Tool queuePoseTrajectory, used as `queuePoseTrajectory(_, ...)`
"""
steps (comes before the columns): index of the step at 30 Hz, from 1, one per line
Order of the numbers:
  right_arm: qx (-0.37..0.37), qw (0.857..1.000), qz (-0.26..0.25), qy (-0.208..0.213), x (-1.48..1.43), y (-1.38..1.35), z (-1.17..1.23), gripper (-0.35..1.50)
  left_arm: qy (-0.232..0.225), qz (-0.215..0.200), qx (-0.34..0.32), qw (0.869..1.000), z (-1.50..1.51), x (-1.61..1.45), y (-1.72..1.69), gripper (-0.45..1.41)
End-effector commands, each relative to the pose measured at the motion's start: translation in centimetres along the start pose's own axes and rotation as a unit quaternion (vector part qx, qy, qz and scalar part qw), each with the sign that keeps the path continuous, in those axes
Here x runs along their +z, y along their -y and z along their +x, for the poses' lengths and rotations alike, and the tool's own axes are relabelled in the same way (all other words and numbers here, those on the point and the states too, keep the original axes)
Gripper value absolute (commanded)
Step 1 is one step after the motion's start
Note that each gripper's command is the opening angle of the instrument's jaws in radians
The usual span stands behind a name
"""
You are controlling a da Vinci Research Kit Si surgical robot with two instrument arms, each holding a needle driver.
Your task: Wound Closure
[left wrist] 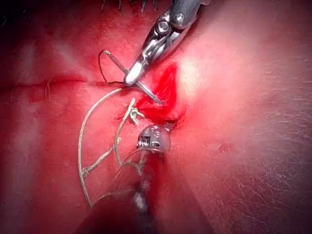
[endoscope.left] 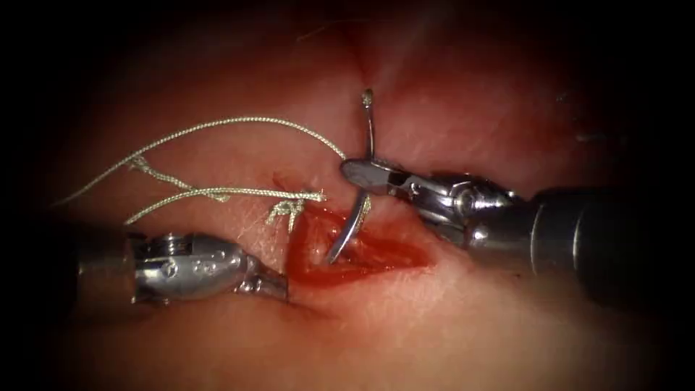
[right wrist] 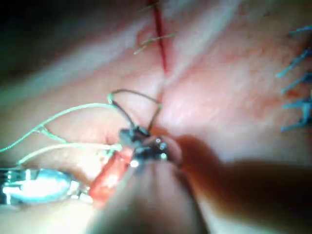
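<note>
1. Your right gripper (endoscope.left: pixel 360 174), the steel two-jaw needle driver that enters from the right, is clenched on the curved steel needle (endoscope.left: pixel 353 217) at about the middle of its curve.
2. The point of the needle is down in the open red cut (endoscope.left: pixel 362 257) in the pale pink pork tissue (endoscope.left: pixel 449 326). I judge that it touches the floor of the cut, but how deep it enters I cannot tell. The tail end stands up above the gripper.
3. Your left gripper (endoscope.left: pixel 279 288) lies at the left end of the cut, its tip at the edge. Whether it grasps tissue or nothing I cannot tell.
4. The pale braided thread (endoscope.left: pixel 239 121) runs from the needle in a loop over the tissue on the left side of the cut.
5. A knot (endoscope.left: pixel 288 208) with free ends sits at the upper left edge of the cut, so at least one stitch seems already done.
6. The cut gapes open, so most of the closure is left.
</note>
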Motion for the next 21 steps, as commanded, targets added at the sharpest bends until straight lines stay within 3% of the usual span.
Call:
queuePoseTrajectory(1,0.015,1.0,0.008,0.006,0.12,-0.09,-0.01,-0.35,0.0,0.0,0.001,1.0,-0.02,0.07,0.03,-0.07)
queuePoseTrajectory(13,0.067,0.996,0.043,0.044,0.2,-0.04,-0.16,-0.35,-0.001,-0.001,0.001,1.0,-0.02,0.06,0.03,-0.07)
queuePoseTrajectory(21,0.092,0.993,0.049,0.048,0.18,0.13,-0.25,-0.35,-0.001,-0.001,0.001,1.0,-0.02,0.06,0.04,-0.08)
